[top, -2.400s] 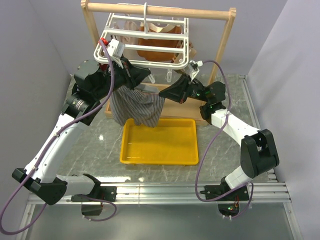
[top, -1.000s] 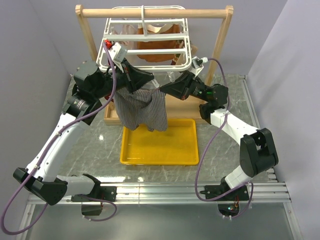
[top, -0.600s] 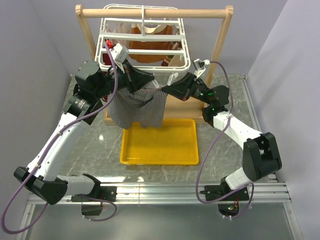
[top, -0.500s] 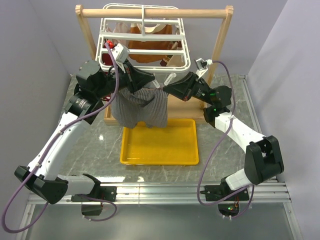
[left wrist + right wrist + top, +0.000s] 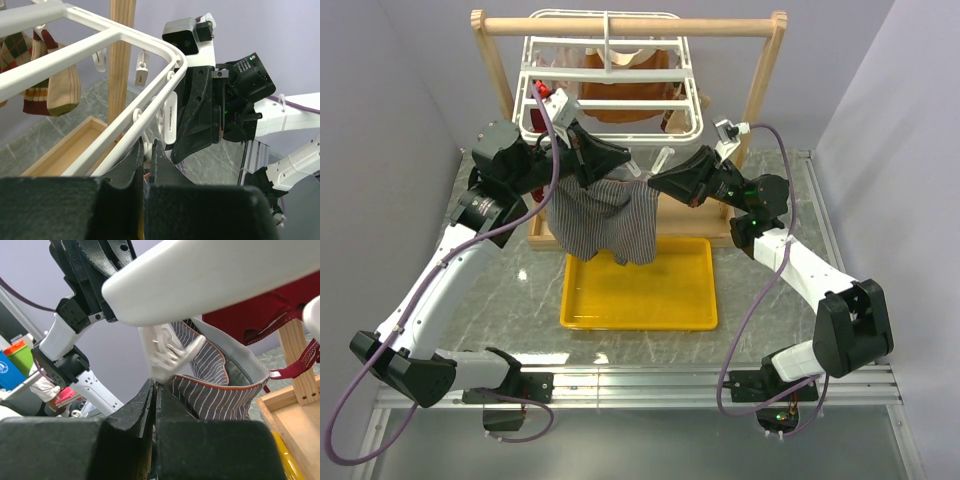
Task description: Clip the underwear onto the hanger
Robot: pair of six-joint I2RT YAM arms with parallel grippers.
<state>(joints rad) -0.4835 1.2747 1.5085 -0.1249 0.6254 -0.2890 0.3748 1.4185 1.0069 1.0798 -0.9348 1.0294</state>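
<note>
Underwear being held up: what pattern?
Grey with fine stripes; underwear shows best in the right wrist view.

Both my arms reach up and inward; left gripper and right gripper pinched closed, tips near each other.

The left arm and right arm pair white link shells with black joint housings, and a mauve cable trails back from each end effector. The left end effector and right end effector have matte black, felt-like fingers. Just behind each sits a white camera mount; a green light glows on the right wrist housing.
</note>
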